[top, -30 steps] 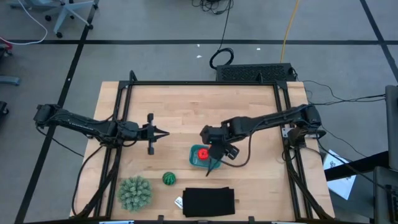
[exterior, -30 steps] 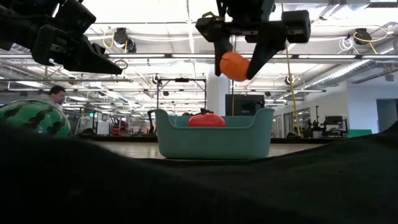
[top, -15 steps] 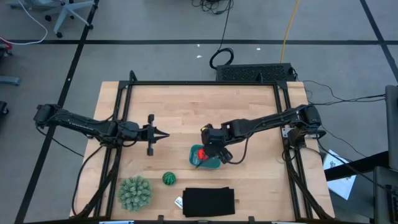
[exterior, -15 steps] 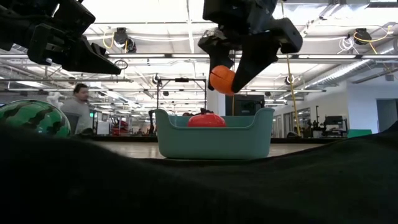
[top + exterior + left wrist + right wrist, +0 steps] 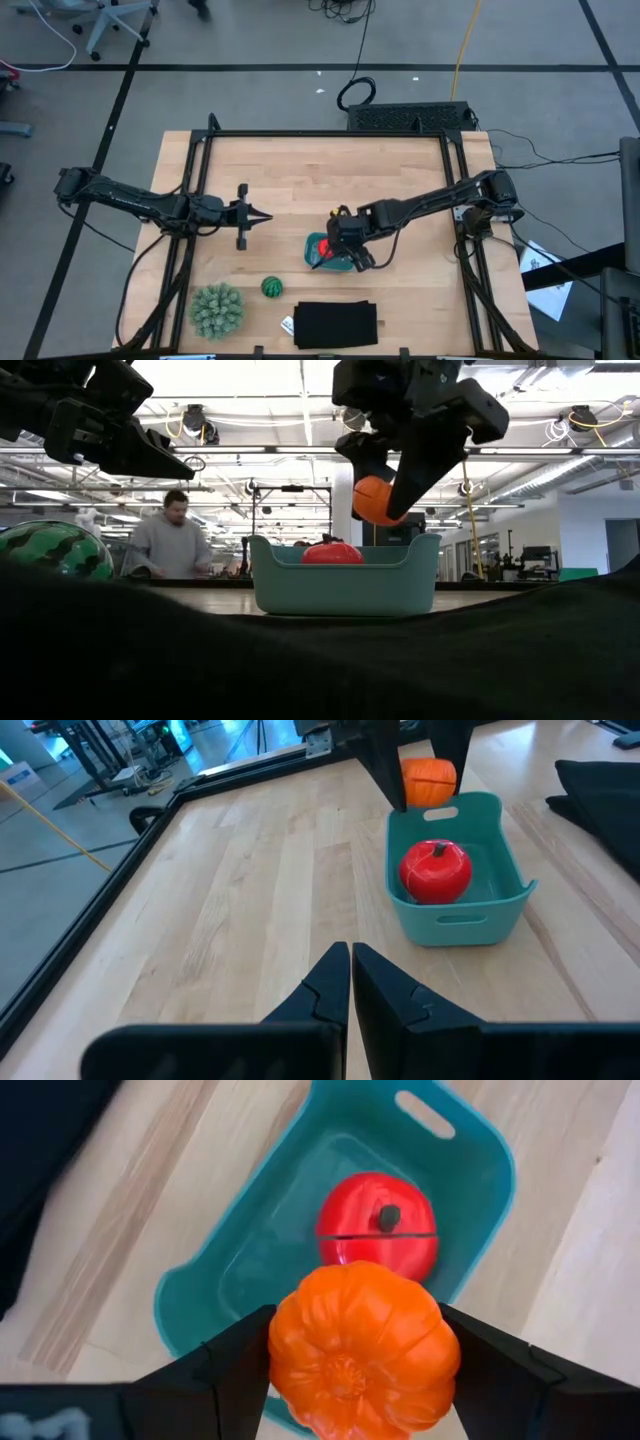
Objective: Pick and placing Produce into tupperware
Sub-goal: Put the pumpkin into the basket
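At centre frame on the pale wooden desk point(image 5: 300, 180), the shallow teal plastic tupperware point(image 5: 330, 262) already holds the round red toy fruit point(image 5: 435, 872). Above it, the right tool point(image 5: 385, 495) grips the ribbed orange ball point(image 5: 376, 500); the dark green striped ball point(image 5: 271, 287) waits lower left. The left tool point(image 5: 262, 216), closed and empty, idles at left.

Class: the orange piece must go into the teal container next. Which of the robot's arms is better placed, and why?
The right. Its gripper has its jaws shut on the orange pumpkin directly above the teal container, beside the red fruit. The left gripper waits shut and empty, off to the side.
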